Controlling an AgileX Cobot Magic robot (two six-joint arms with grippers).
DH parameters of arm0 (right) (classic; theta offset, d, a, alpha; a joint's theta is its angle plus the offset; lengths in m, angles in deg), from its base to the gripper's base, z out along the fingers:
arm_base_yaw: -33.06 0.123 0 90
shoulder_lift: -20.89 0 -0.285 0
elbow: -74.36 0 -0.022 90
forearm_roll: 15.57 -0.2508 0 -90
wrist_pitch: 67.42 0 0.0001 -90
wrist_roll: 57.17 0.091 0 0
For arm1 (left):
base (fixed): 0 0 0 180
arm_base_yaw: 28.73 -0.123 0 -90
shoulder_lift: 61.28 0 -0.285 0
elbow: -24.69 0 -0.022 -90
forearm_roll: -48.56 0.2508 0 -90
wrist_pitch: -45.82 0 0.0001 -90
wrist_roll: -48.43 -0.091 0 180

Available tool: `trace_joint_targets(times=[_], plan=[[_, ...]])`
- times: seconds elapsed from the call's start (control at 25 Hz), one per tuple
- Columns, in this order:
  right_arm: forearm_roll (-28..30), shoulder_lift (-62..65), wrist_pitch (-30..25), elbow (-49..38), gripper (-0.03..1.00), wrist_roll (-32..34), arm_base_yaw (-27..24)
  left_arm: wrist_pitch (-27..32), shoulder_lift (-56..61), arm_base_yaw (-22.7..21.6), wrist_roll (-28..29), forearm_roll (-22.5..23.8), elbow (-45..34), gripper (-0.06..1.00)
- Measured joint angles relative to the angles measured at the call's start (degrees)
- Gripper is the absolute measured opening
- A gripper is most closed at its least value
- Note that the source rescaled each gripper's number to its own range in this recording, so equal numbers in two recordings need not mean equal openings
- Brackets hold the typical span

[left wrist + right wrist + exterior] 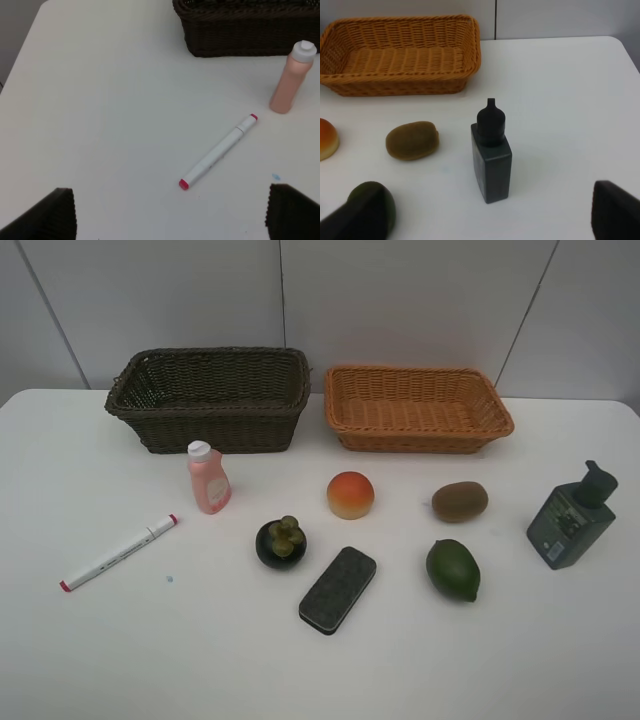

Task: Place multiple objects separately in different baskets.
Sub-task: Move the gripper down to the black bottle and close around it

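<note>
**Marker lies slantwise ahead of the open left end effector**

The white red-ended marker (219, 151) lies flat on the white worktop (100, 100), far to the left side. Its long axis slants across the line between the jaws rather than square to it. The left end effector (170, 215), the nearer one, hovers well short of it, released wide and empty. I judge it needs a wrist turn before closing. The dark brown woven basket (240, 30) stands beyond. The right end effector (485, 220), also released and empty, faces the dark rectangular pump bottle (491, 160), well apart from the marker.
</note>
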State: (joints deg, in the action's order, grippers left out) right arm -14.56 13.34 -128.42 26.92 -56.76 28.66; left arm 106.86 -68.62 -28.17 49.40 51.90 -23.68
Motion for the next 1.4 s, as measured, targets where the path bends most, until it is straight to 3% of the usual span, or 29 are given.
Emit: trace_joint_targets(times=[1.4], plan=[[-1.01,0.00,0.00,0.00,0.99,0.00,0.00,0.00,0.00,0.00,0.00,0.00,0.00,1.00]])
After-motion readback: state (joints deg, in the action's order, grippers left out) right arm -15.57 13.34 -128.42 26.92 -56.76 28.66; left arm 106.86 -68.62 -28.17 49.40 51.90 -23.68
